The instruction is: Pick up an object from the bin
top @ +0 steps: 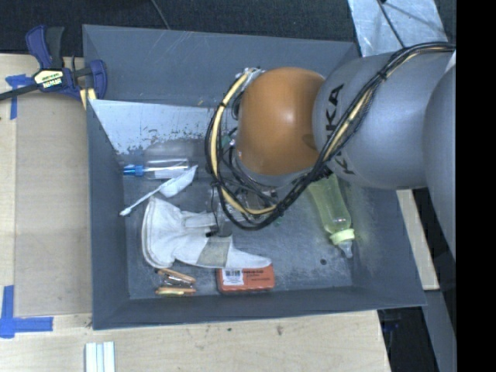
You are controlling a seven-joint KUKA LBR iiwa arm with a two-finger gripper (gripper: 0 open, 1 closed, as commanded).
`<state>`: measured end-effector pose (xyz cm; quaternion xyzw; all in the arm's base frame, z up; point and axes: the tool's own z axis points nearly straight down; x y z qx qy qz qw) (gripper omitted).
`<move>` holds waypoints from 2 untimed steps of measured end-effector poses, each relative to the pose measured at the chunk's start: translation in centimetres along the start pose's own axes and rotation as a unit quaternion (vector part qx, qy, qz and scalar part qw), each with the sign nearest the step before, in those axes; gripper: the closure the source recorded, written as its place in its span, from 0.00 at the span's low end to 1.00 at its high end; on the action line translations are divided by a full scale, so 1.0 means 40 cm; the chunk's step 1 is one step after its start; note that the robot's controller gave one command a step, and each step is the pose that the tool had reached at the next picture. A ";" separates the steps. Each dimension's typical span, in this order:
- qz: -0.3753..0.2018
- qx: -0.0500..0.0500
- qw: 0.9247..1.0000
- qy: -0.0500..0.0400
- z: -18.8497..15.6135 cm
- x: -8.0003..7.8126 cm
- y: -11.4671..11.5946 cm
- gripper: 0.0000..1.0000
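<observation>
My gripper [216,214] is low in the middle of the bin, below the orange dome on the wrist. It is down on the right edge of a crumpled white cloth [172,237]. A grey flap [218,252] of that cloth lies just below the gripper. Close to the front wall lies an orange-brown block with a white barcode label [246,278]. A white plastic spoon [161,190] rests at the cloth's upper left.
Two wooden clothespins [173,281] lie in the front left corner. A clear tube with a blue cap [155,169] lies near the back left. A pale yellow-green bottle [332,208] lies on the right, partly under the arm. The arm covers the bin's back right.
</observation>
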<state>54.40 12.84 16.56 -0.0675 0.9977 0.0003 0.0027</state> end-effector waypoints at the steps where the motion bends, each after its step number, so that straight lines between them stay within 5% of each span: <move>1: -0.035 0.000 0.999 0.001 -0.034 0.012 -0.022 1.00; 2: -0.010 0.000 1.000 0.002 -0.214 -0.118 -0.055 1.00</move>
